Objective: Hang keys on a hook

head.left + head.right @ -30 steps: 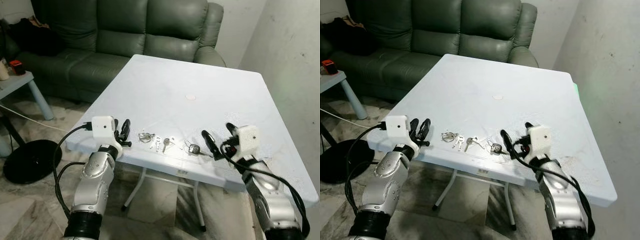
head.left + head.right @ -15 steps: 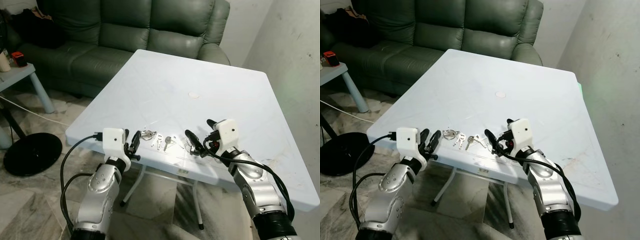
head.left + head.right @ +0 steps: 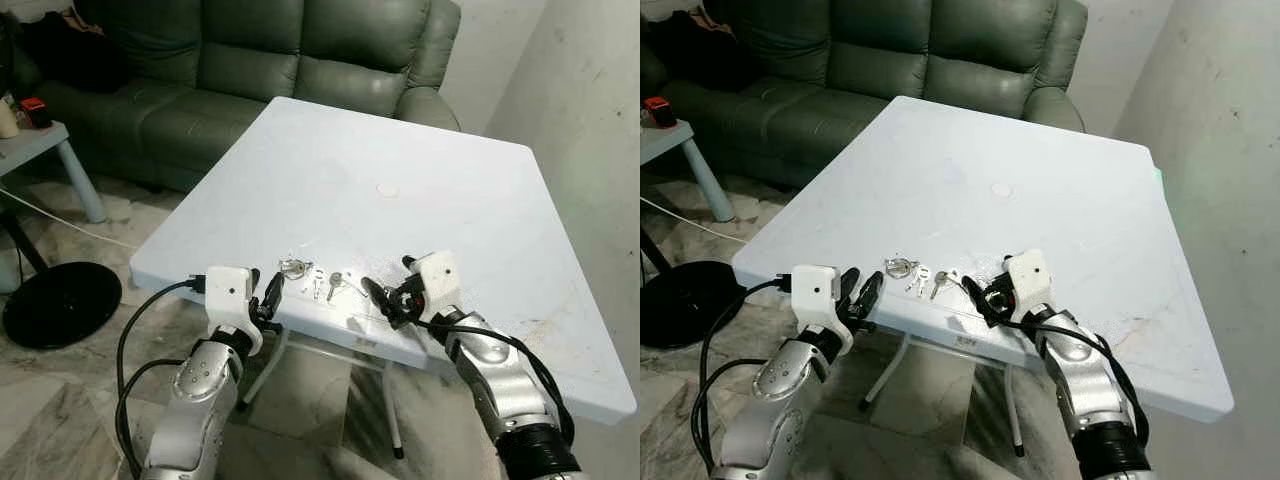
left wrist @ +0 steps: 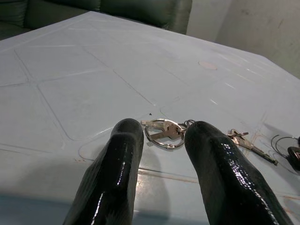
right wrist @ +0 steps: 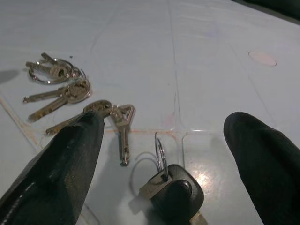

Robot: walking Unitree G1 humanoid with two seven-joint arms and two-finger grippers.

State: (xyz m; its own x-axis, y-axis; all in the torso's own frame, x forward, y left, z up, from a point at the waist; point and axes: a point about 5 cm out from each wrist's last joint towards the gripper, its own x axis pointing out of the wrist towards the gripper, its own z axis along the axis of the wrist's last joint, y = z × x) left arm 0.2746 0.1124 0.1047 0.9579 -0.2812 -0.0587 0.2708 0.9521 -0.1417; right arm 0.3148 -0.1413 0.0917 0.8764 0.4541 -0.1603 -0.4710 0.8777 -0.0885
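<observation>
Keys all down flat on the white bench, close to its near edge, in a short row. Three bunches, counted: a ring of keys at the left end, loose silver keys in the middle, and a black-headed car key on its thin wire ring at the right end.

Left gripper low at the bench edge, fingers a little apart, with the ring of keys just past the tips, seen in the gap between them, not touched. Right gripper spread wide, one finger on each side of the car key, right over it. Touching or not, cannot tell. Nothing held in either gripper.

A small round mark further back on the bench, well apart from the keys. Behind the bench, a green sofa. To the left, a small blue side table and a round black base on the floor. A black cable looping from the left arm.
</observation>
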